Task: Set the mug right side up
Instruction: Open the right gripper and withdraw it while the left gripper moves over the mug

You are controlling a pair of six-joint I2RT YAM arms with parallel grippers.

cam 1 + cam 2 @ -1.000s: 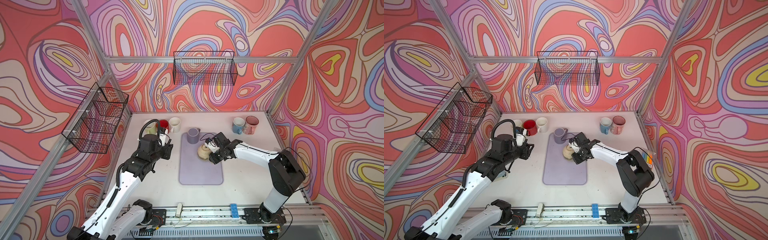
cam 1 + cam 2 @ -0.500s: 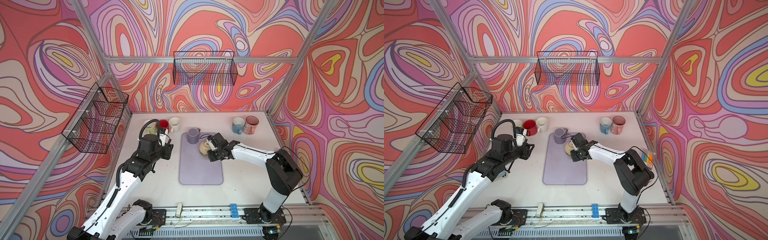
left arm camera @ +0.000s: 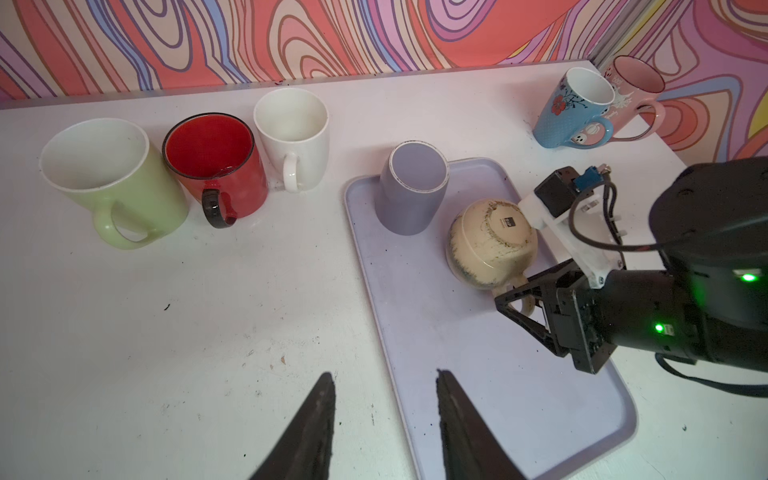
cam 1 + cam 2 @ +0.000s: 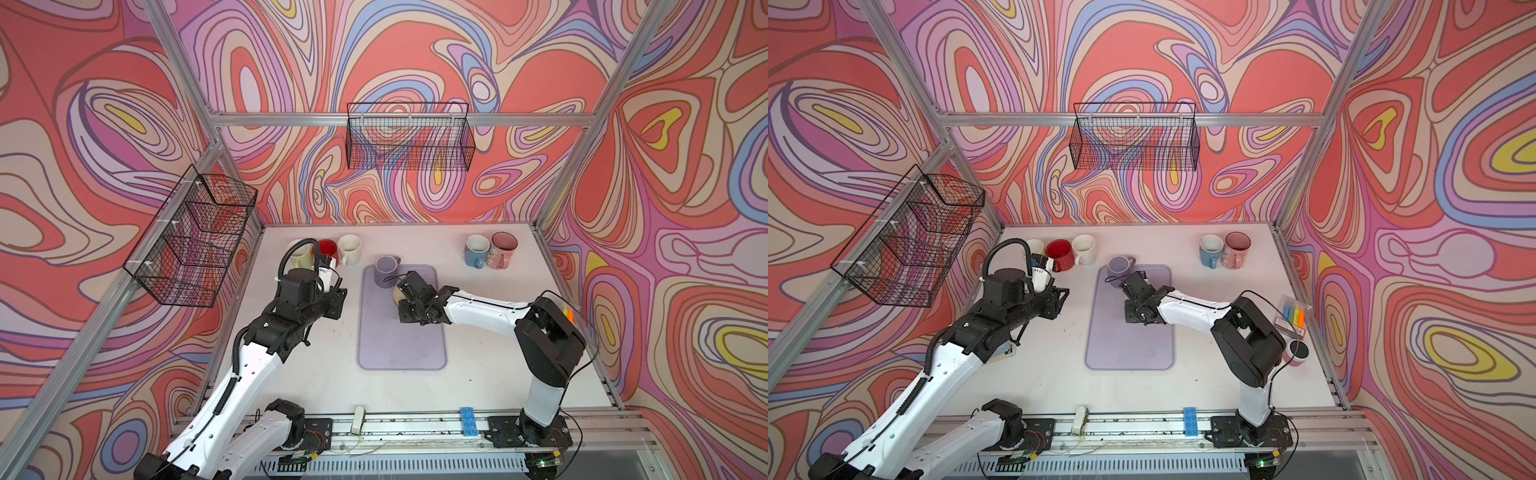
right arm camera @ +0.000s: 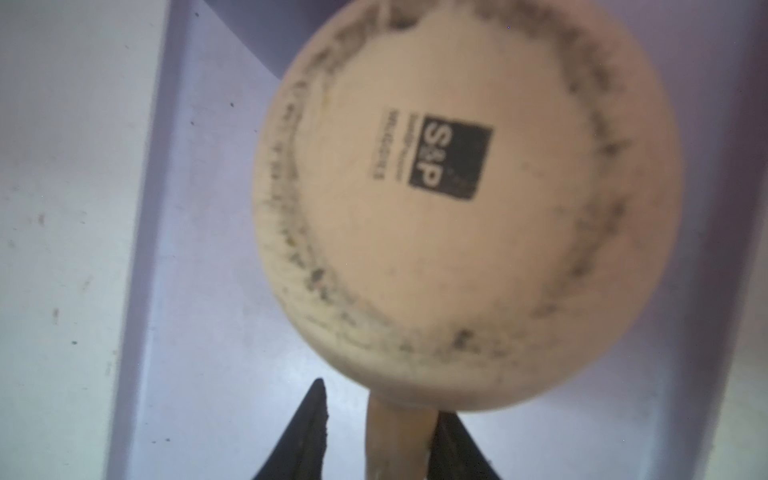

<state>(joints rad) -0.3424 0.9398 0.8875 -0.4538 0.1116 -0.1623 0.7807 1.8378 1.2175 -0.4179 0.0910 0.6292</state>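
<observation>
Cream mug (image 5: 457,199) was found inverted on the lavender tray (image 3: 415,340), stamped base turned up, rim down, possibly a little tilted. It was located directly ahead of the right gripper (image 5: 380,397), with its handle (image 5: 397,440) taken in between the two fingers. Jaws were seen parted around the handle: a clear gap was left on one side and contact or near-contact on the other, so the handle was judged straddled, not clamped. Left gripper (image 3: 384,374) was held well apart from the mug, which lay ahead of it and off to one side; its fingers were spread with nothing between them. An upright grey-lilac mug (image 3: 411,195) was noted just beyond the cream mug as reckoned from the right gripper; whether the two touched could not be told. Progress: the approach to the handle was judged done. A firm grip, a lift and the flip were judged left to do, and none of the turn itself was shown completed. Some risk was judged of the neighbouring mug being knocked during rotation.
</observation>
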